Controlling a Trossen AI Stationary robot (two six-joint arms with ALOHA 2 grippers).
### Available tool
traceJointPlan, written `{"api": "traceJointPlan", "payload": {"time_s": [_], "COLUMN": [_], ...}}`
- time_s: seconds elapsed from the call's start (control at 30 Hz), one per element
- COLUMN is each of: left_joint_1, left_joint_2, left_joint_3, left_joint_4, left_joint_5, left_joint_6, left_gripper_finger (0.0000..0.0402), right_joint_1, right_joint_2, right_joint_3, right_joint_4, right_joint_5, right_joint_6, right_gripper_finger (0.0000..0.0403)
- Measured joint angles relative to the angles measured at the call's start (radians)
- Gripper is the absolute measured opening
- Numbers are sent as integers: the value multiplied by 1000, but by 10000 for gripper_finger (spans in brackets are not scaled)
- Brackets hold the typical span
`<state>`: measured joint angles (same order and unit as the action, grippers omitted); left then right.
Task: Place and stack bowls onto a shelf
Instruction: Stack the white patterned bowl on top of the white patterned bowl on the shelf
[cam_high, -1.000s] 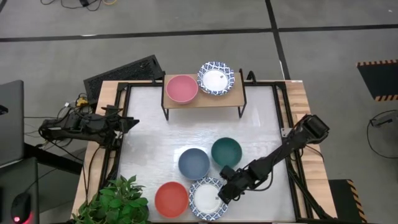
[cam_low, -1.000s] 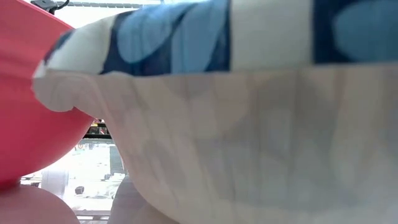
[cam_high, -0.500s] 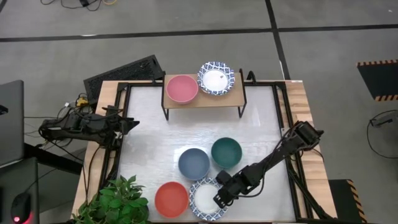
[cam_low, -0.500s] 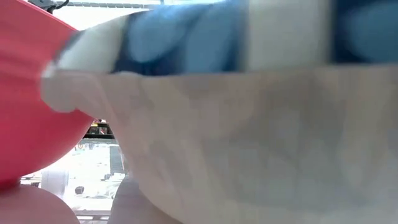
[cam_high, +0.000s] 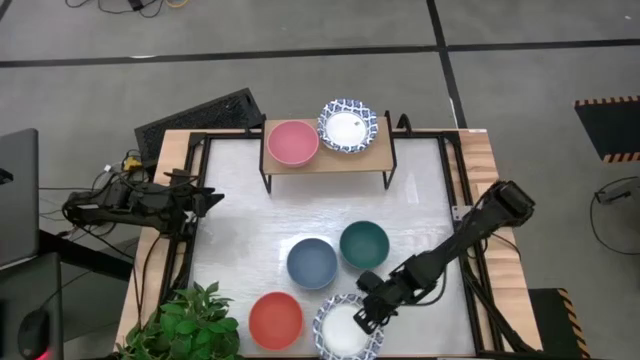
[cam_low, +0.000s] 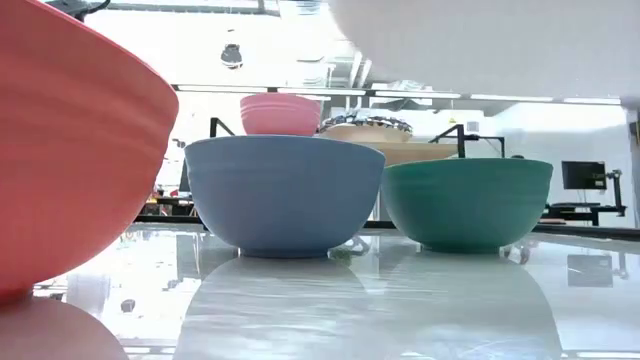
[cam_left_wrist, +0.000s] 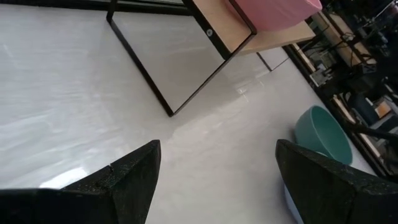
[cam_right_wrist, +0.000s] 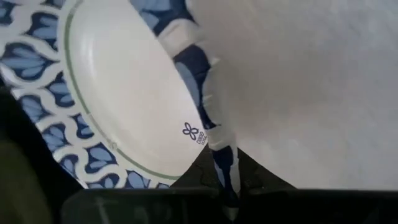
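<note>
My right gripper (cam_high: 371, 311) is shut on a white bowl with a blue-patterned rim (cam_high: 347, 330) near the table's front edge. Its pale underside (cam_low: 480, 40) hangs at the top of the low view. A red bowl (cam_high: 275, 320), a blue bowl (cam_high: 312, 262) and a green bowl (cam_high: 363, 244) rest on their bases on the table. On the wooden shelf (cam_high: 375, 152) stand a pink bowl (cam_high: 292, 142) and another patterned bowl (cam_high: 347, 126). My left gripper (cam_left_wrist: 214, 180) waits open at the table's left edge. My right gripper pinches the patterned bowl's rim (cam_right_wrist: 225, 163) on the bowl's far right side, one finger inside the bowl and one outside. The fingers come slanting down from the table's right. The bowl is lifted clear of the table.
A green plant (cam_high: 190, 322) stands at the near left corner. A black frame (cam_high: 200, 150) runs round the white table top. Bare table lies between the shelf and the blue and green bowls.
My right gripper has shut on the patterned bowl's rim and gone up with it. The bowl, which stood on the table beside the red bowl, is now lifted clear and has shifted a little toward the table's near right.
</note>
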<state>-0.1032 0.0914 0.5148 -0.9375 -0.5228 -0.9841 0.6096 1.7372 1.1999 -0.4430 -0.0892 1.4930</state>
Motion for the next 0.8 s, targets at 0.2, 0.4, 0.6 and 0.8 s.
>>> {"api": "traceJointPlan", "payload": {"time_s": [0.2, 0.4, 0.6, 0.8], "left_joint_1": [0, 0, 0, 0], "left_joint_2": [0, 0, 0, 0], "left_joint_3": [0, 0, 0, 0], "left_joint_4": [0, 0, 0, 0], "left_joint_5": [-13, -17, -16, -16], "left_joint_6": [5, 37, 15, -3], "left_gripper_finger": [302, 302, 302, 302], "right_joint_1": [-55, -206, -441, -705], "right_joint_2": [-162, -305, -406, -443], "right_joint_3": [0, 0, 4, 88], "right_joint_4": [-112, -164, -202, -279], "right_joint_5": [-20, 37, 93, 96], "right_joint_6": [-22, -123, -219, -362], "right_gripper_finger": [20, 20, 26, 20]}}
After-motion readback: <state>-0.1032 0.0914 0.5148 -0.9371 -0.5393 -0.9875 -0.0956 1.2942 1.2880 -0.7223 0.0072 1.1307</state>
